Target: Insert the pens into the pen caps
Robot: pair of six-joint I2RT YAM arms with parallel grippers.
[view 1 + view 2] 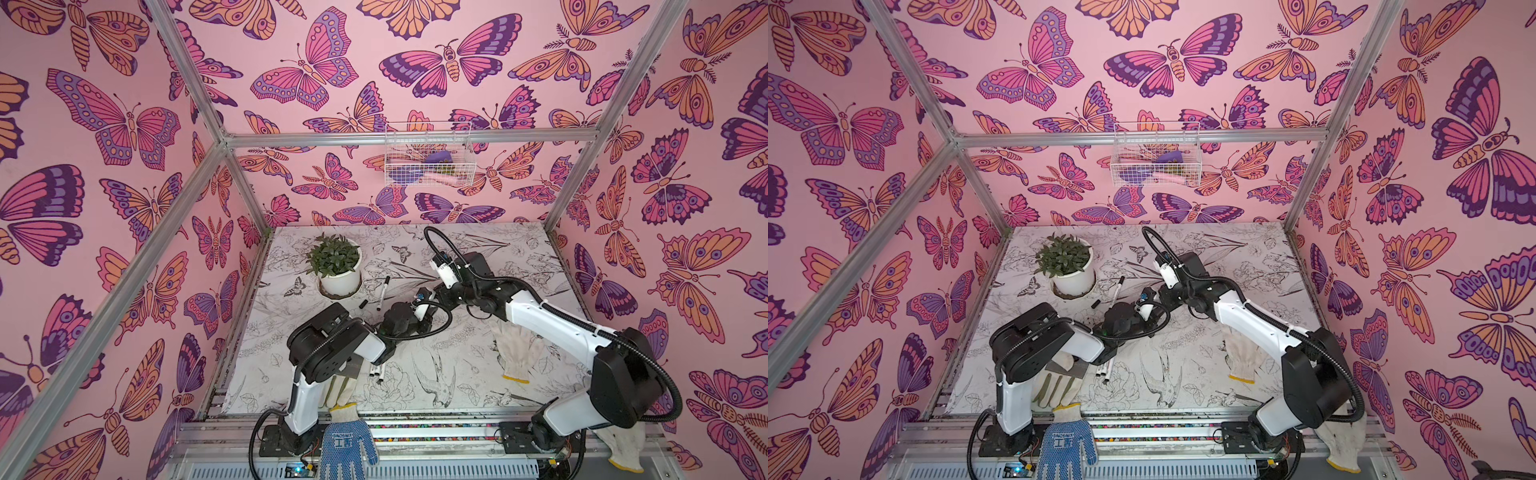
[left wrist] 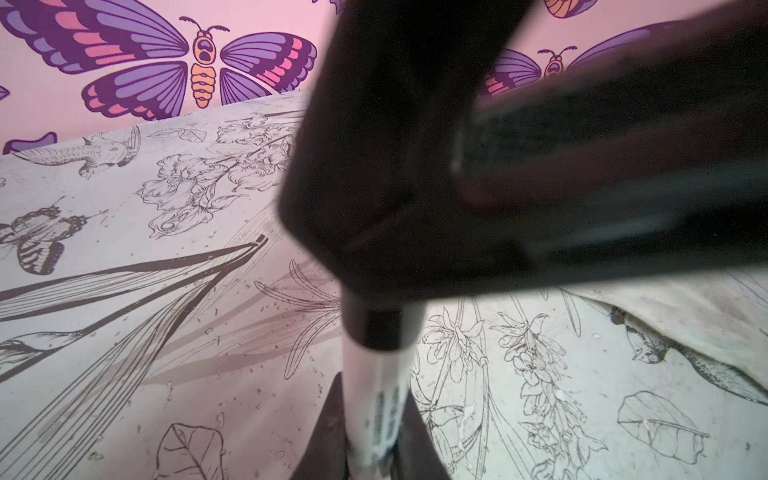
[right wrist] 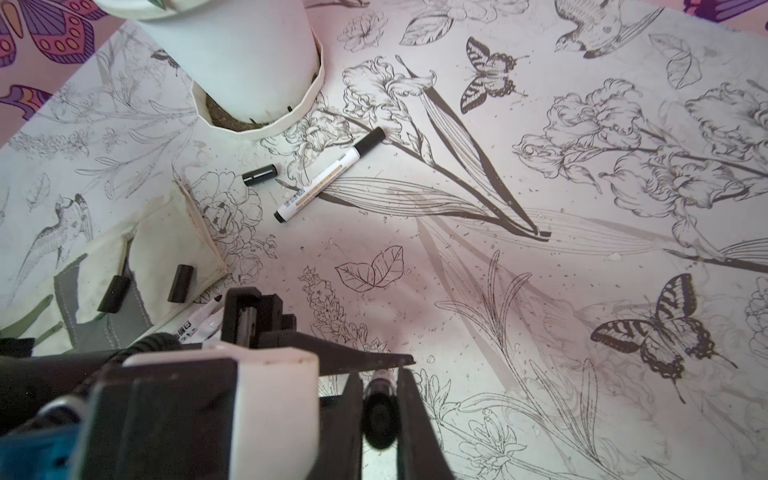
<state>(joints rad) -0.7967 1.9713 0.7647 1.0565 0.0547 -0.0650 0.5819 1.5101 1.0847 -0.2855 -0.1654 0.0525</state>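
Closest to the left wrist camera is the left gripper, clamped around a white pen. The pen's far end sits inside a black cap. The dark blurry lump past that looks like the other arm, too smeared to read here. No plant pot in this shot, so I can't place anything by it.

Right wrist camera next. The right gripper is pinched on that same cap, with the pen coming in from the other arm. Looks like it's on, but I can't tell if it's pushed fully home. A capped pen lies just beside the plant pot, with a loose cap next to it. Farther from the pot, two spare caps sit on a work glove, and some bare pens poke out at the glove's edge.

Both top views: the grippers meet near the pot, on its right side. The bare pens are well apart from the pot, beside the left arm.

My tally is one pen done and one being capped right now. I can't count the bare pens cleanly, but three unused caps suggest three to go.
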